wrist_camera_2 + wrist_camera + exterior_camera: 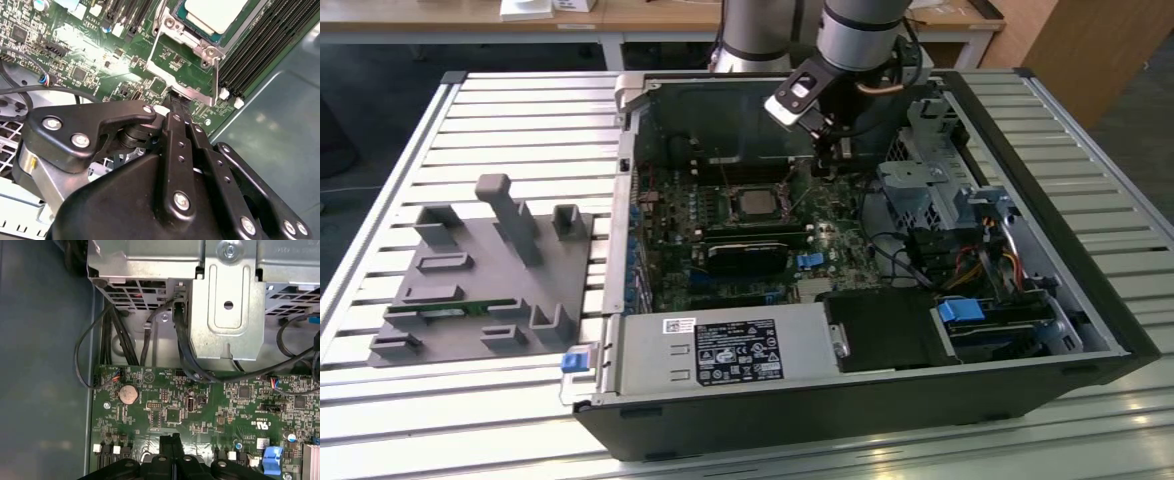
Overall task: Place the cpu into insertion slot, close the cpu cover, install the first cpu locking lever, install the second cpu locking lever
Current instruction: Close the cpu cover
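The cpu (758, 203) (215, 12), a silver-beige square, lies in the insertion slot (196, 46) on the green motherboard. The cpu cover (192, 93), a silvery frame with the board showing through its cut-out centre, stands swung open beside the slot. My gripper (831, 168) (176, 101) (172, 439) is inside the case, to the exterior view's right of the cpu. Its black fingers (172, 130) are shut together, and their tips are at the cover's outer edge. Nothing shows between them.
Long black memory slots (260, 50) run along the socket. A metal drive cage (225, 305) with black cables (150, 330) stands to the exterior view's right of the gripper. A black card (747, 250) and the power supply (720, 350) lie nearer the front. A grey fixture (480, 270) sits outside the case.
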Tool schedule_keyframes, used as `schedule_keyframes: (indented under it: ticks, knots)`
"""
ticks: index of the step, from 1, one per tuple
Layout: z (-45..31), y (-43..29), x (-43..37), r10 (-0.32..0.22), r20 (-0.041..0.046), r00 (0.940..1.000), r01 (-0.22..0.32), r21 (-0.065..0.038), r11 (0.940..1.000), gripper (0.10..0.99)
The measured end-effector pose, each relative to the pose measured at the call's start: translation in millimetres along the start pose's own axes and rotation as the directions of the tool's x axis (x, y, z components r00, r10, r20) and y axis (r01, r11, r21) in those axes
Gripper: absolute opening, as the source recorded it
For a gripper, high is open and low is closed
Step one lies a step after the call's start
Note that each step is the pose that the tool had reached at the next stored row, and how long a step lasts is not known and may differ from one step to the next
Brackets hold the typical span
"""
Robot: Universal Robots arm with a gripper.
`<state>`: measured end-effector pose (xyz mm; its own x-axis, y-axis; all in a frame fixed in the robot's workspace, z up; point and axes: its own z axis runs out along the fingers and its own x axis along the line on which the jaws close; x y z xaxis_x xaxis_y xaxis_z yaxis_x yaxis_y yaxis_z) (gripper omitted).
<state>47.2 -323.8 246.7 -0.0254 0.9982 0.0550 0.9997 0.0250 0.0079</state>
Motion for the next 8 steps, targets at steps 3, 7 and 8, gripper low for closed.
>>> schedule_keyframes:
  ticks: [3,7,8]
  knots:
    - [0.2,-2.4,0.1,0.000,0.0000,1.0000,0.000,0.000,1.0000,0.106]
    - [0.3,-5.7,0.1,0.000,0.0000,1.0000,0.000,0.000,1.0000,0.106]
    - [0.4,-6.4,0.2,0.000,0.0000,1.0000,0.000,0.000,1.0000,0.106]
